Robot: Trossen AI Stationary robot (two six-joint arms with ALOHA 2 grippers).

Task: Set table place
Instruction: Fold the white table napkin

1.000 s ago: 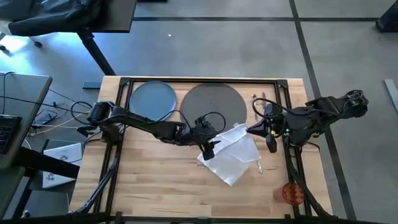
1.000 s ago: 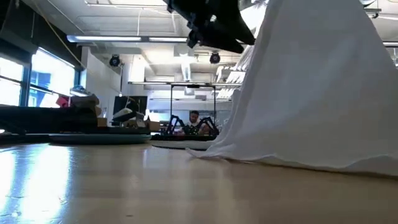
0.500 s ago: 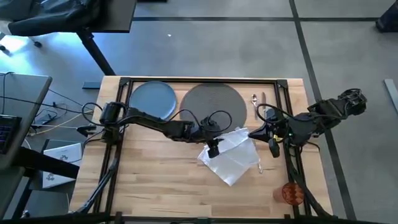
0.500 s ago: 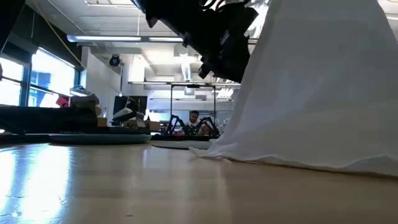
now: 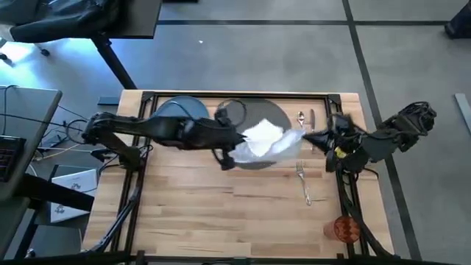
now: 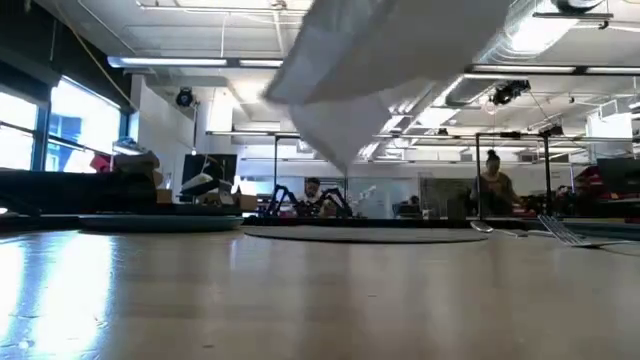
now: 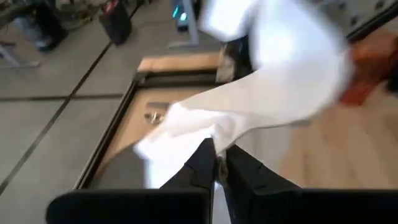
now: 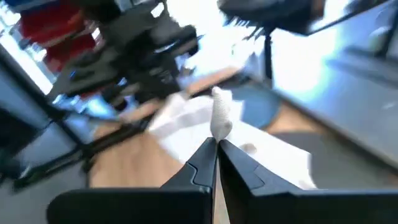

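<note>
Napkin (image 5: 266,140) is off the worktop (image 5: 221,213) right now, stretched between my two arms above the round dark woven mat (image 5: 250,114). From overhead I see the left end effector (image 5: 229,156) at the napkin's left end, just over the near edge of the mat, and the right end effector (image 5: 305,138) at its right end, beside the spoon (image 5: 301,118). On the left wrist camera the two dark fingers (image 7: 200,163) are nearly together with white cloth pinched between them. On the right wrist camera the fingers (image 8: 200,163) are closed to a point with a twisted corner of the napkin (image 8: 220,115) standing up out of them. On the low camera the cloth (image 6: 390,70) hangs clear of the wood, its lowest point well above the surface.

The blue plate (image 5: 176,112) sits left of the mat at the far side, partly under my left arm. The fork (image 5: 302,179) lies alone on the bare wood, near the right arm. The orange cup (image 5: 346,229) stands at the near right corner, well apart from the rest.
</note>
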